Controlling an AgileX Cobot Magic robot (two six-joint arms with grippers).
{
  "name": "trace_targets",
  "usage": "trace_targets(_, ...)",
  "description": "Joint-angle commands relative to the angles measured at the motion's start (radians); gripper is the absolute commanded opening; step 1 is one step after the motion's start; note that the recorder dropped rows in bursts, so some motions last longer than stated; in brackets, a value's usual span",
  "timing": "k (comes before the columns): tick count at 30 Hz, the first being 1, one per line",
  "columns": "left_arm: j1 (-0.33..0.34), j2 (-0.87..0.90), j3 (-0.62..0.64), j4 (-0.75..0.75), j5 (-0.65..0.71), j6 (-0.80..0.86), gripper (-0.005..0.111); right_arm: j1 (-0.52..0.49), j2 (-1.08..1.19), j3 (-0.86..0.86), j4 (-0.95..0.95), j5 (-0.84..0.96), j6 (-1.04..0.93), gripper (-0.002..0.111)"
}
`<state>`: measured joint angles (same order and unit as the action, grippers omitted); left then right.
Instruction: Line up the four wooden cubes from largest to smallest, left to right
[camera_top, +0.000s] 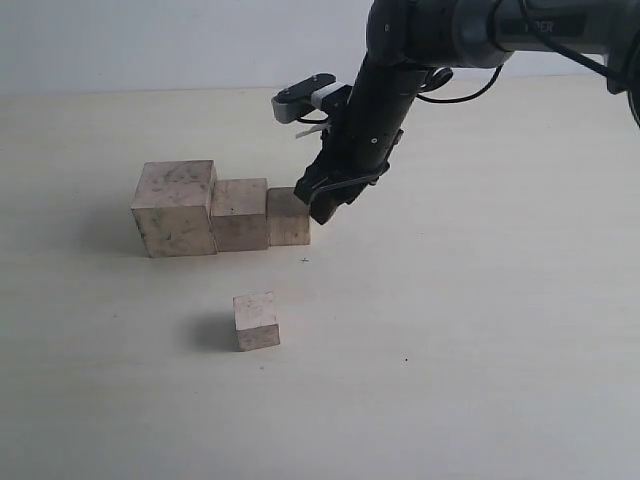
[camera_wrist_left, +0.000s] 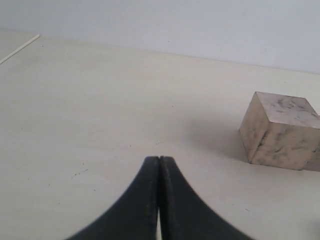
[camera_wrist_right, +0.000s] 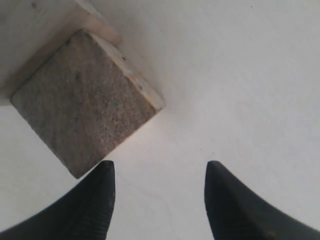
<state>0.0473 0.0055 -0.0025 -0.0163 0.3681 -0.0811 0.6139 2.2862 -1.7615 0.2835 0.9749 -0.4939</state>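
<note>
Loose cube (camera_top: 257, 320): nearest me, alone on the table (camera_top: 480, 300), well apart from the row; raw wood, probably light, rigid, not slippery; best pinched squarely on two opposite flat side faces
Row: largest cube (camera_top: 175, 208), second cube (camera_top: 240, 213), third cube (camera_top: 289, 217); touching, descending left to right; the loose cube likely belongs at the right end
Right gripper (camera_wrist_right: 159, 170): jaws apart, empty; just beside the third cube
Left gripper (camera_wrist_left: 159, 160): fingers pressed together, holding nothing; largest cube ahead, apart
</note>
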Motion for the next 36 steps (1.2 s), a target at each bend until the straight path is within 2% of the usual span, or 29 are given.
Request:
trace_targets(1,0.002,-0.006,0.002,-0.006,-0.009,-0.003,0.000,0.002,-0.037,0.000,-0.056,0.077,0.073,0.052)
trace_targets(6,0.002,-0.006,0.002,-0.006,-0.009,-0.003,0.000,0.002,-0.118,0.000,-0.073,0.220,0.194,0.052)
trace_targets(9,0.002,-0.006,0.002,-0.006,-0.009,-0.003,0.000,0.002,-0.172,0.000,0.019,0.246,0.263,0.051)
trace_targets(15,0.002,-0.006,0.002,-0.006,-0.009,-0.003,0.000,0.002,-0.240,0.000,0.303,0.246,0.239,0.051)
trace_targets(18,0.002,-0.006,0.002,-0.006,-0.009,-0.003,0.000,0.008,-0.247,0.000,0.385,0.246,0.228,0.041)
trace_targets(19,0.002,-0.006,0.002,-0.006,-0.009,-0.003,0.000,0.021,-0.250,0.000,0.393,0.246,0.230,0.032)
trace_targets(23,0.002,-0.006,0.002,-0.006,-0.009,-0.003,0.000,0.097,-0.250,0.005,0.393,0.246,0.255,0.002)
trace_targets(26,0.002,-0.006,0.002,-0.006,-0.009,-0.003,0.000,0.174,-0.252,0.029,0.346,0.246,0.317,0.000)
trace_targets(29,0.002,-0.006,0.002,-0.006,-0.009,-0.003,0.000,0.252,-0.272,0.074,0.189,0.233,0.428,0.000)
trace_targets(33,0.002,-0.006,0.002,-0.006,-0.009,-0.003,0.000,0.330,-0.315,0.160,-0.024,0.115,0.610,0.000)
trace_targets(36,0.002,-0.006,0.002,-0.006,-0.009,-0.003,0.000,0.357,-0.319,0.212,-0.041,0.096,0.656,0.000)
